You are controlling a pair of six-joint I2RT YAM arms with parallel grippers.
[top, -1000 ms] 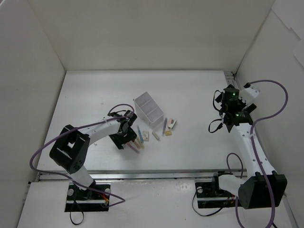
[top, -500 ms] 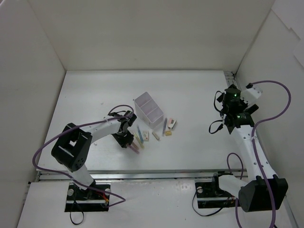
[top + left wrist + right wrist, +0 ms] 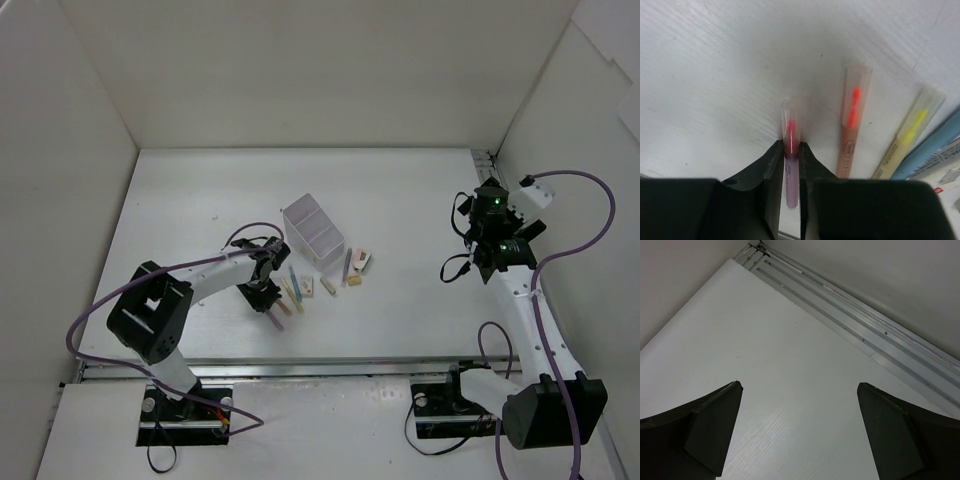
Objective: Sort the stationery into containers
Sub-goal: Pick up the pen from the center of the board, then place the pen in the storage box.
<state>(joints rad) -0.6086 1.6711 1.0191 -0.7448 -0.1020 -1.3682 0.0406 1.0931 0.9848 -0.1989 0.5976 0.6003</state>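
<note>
Left gripper [image 3: 791, 150] fingers are drawn together and clamped on the barrel of a purple pen [image 3: 790, 125], with no gap seen on either side of it. The pen's long axis is lined up with the fingers. Its clear-capped end, with a pinkish-red tip inside, is pointed away from the gripper. From above, this pen [image 3: 277, 314] is seen on the near side of the box [image 3: 313, 232], slanted, with the barrel end turned away from the box. Whether it is resting on the table [image 3: 180, 210] or raised cannot be told.

Three more pens are laid just beside it, on its box side and roughly parallel: an orange pen [image 3: 852, 131], then a yellow pen [image 3: 910, 133], then a blue pen [image 3: 936, 148]. The orange pen is closest, and a narrow strip of bare table is left between it and the held pen. Small print is seen on the orange barrel and on a label at the blue pen's edge, but none of it can be read.

Further along the near side of the box, small erasers [image 3: 328, 286] and a tan eraser [image 3: 354, 281] are scattered.

Right gripper [image 3: 797, 386] is held well apart from the box, near the side wall [image 3: 680, 280], with its fingers spread wide and nothing between them. Only bare table and a metal rail [image 3: 865, 335] are seen past them.
</note>
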